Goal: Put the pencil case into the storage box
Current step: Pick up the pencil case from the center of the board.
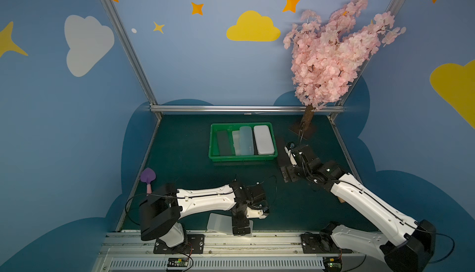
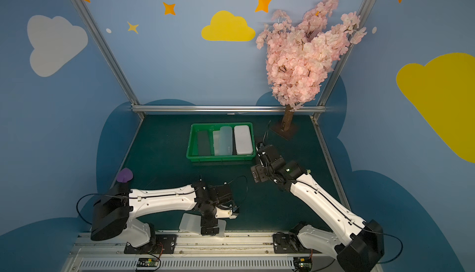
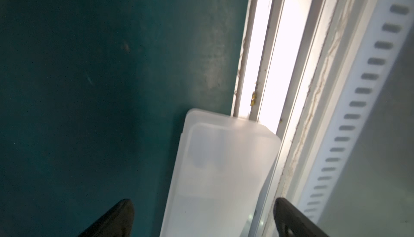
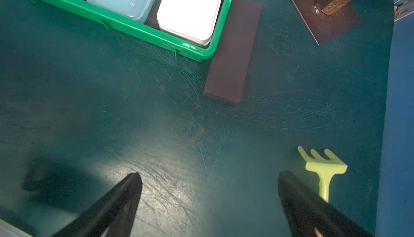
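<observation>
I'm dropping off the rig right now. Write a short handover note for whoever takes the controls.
Left gripper: open, jaws either side of the frosted pencil case at the front rail, not gripping it.
Right gripper: open, empty, over bare mat near the storage box.
Done: four cases lie in the box: dark one, clear one, blue one, white one.
To do: the frosted case, plus a brown case on the mat beside the box.

The storage box (image 1: 241,158) is bright green, the pencil case (image 3: 219,168) frosted white, the rake (image 4: 323,167) yellow-green.
</observation>
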Action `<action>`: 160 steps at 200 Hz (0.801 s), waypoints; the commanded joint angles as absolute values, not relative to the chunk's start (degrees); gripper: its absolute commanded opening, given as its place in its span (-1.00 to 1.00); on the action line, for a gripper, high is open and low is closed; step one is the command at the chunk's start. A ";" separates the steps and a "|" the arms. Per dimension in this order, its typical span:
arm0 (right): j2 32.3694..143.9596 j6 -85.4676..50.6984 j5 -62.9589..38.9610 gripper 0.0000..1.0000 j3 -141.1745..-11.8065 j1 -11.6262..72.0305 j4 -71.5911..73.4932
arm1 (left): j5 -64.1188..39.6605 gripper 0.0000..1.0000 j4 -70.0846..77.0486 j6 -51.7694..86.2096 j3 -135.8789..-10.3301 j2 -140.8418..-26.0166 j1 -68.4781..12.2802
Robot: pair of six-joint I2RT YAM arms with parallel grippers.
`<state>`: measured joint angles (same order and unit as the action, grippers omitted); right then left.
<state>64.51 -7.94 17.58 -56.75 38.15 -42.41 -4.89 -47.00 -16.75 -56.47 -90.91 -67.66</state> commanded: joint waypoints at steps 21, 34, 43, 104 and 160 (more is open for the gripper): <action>63.96 -8.80 17.85 0.97 -56.26 37.49 -42.71 | -4.38 1.00 -40.37 -18.09 -54.24 -92.83 -68.47; 64.40 -8.91 17.58 0.97 -56.70 37.45 -42.62 | -4.83 1.00 -40.43 -18.47 -54.14 -93.29 -68.57; 64.75 -8.96 17.59 0.97 -56.88 37.41 -42.47 | -5.17 1.00 -40.56 -18.80 -53.93 -93.34 -68.60; 66.89 -9.62 16.56 0.97 -57.62 37.26 -41.51 | -7.31 1.00 -44.34 -19.55 -54.04 -92.94 -68.91; 68.47 -11.00 15.91 0.97 -57.17 37.21 -40.61 | -7.06 1.00 -44.97 -19.08 -52.55 -94.48 -68.93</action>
<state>67.94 -9.61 16.60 -56.77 37.47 -41.95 -7.77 -42.96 -18.70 -53.80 -92.92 -68.69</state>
